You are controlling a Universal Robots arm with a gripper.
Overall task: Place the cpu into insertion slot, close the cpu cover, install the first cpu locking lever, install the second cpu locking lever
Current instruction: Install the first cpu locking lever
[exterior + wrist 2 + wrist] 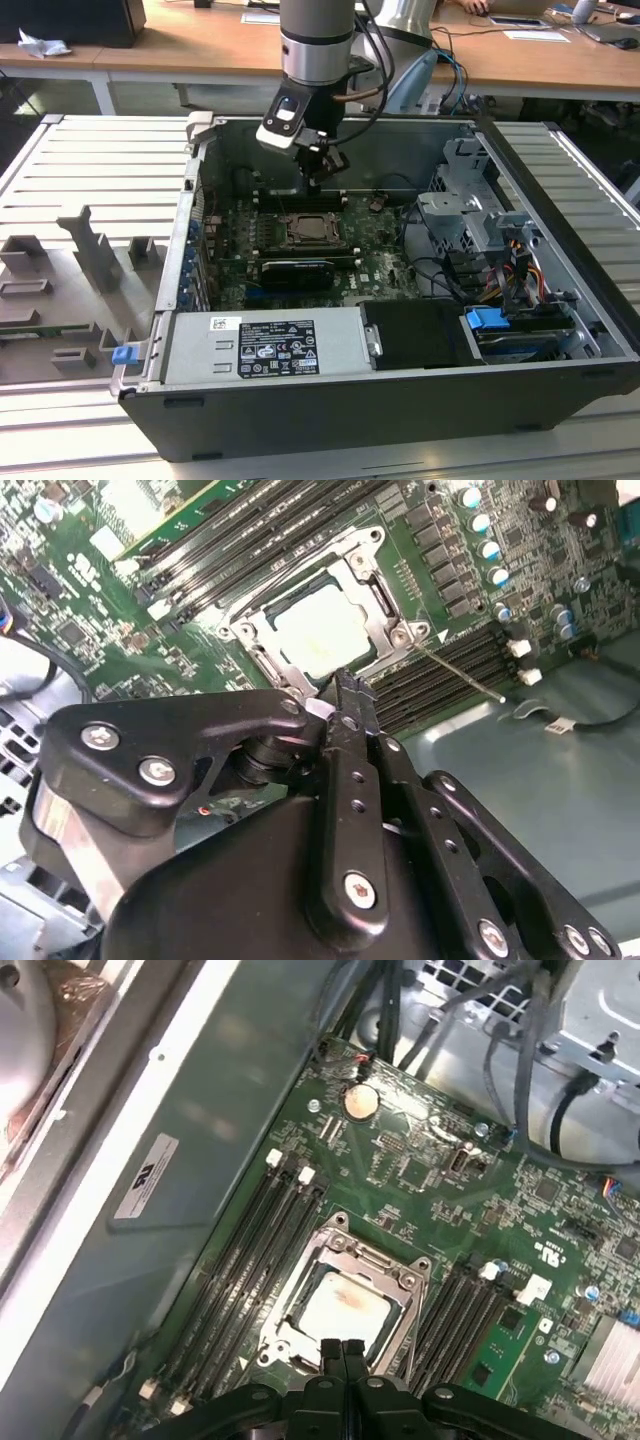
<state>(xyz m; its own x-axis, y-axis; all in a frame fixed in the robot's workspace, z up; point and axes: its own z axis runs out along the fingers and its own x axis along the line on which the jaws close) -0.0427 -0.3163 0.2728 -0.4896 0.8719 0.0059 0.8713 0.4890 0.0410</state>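
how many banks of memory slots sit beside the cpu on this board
2: one bank runs between the cpu and the grey case wall, the other bank along the cpu's opposite side.

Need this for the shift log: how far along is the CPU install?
Done: the cpu sits in the insertion slot, and the cpu cover looks lowered flat around it. In hand: the gripper, shut with nothing in it, hovers over the slot's edge. Left: a thin locking lever sticks out sideways in the second wrist view, seemingly unlatched. I cannot tell the other lever's state.
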